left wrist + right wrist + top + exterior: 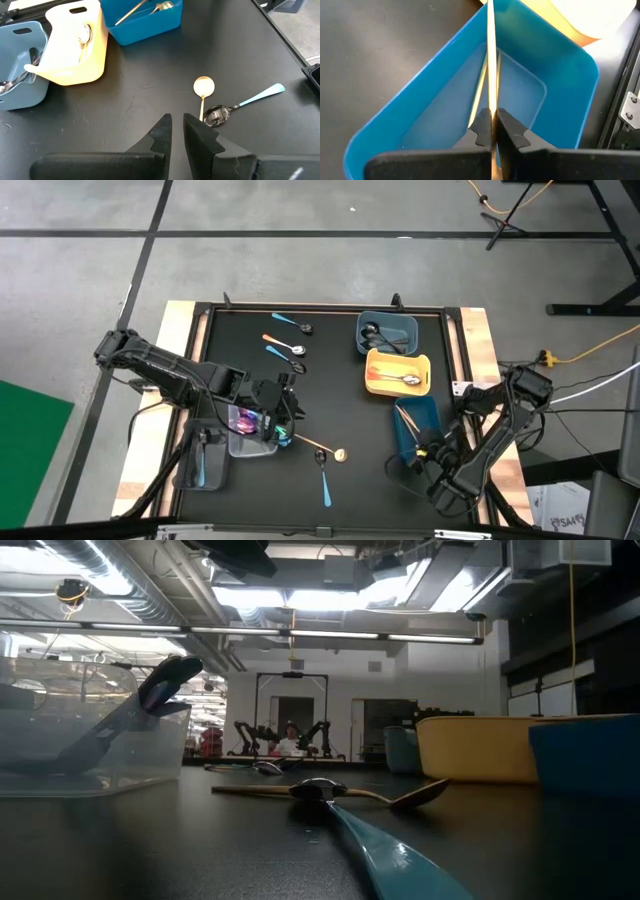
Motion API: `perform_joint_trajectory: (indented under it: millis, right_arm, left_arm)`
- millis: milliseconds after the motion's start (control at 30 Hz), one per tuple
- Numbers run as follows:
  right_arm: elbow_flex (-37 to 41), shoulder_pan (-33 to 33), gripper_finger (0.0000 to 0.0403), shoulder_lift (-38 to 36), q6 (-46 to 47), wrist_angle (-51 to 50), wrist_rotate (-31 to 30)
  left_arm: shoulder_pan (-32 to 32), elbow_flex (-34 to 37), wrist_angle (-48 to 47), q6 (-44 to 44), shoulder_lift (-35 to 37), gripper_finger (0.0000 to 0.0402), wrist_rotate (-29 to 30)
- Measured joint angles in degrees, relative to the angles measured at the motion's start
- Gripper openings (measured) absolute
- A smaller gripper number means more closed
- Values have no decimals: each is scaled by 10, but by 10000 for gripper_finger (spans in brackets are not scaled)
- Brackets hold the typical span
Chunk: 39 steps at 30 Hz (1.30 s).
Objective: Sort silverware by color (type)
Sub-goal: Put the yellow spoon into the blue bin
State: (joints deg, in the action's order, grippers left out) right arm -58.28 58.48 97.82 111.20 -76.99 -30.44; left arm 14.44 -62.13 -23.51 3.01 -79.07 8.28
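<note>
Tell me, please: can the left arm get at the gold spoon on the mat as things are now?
Probably yes. The left gripper hangs just short of the gold spoon, holding nothing, with bare mat between them. The teal-handled spoon crosses the gold handle, so the bowl end looks like the freer place to grasp.

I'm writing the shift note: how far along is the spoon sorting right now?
Partway. Done: spoons already lie in the grey-blue bin, the yellow bin and the clear tray. In hand: the right gripper is shut on a gold spoon over the blue bin; the left gripper hangs near the clear tray. Left: several loose spoons on the table.
</note>
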Motion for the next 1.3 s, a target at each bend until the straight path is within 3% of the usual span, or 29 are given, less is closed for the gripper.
perform_joint_trajectory:
  millis: [467,1300]
  right_arm:
    - [0,0,4,10,0,3,30]
    - [0,0,5,10,0,4,30]
  left_arm:
    - [0,0,0,1,0,41,0]
    - [0,0,0,0,0,41,0]
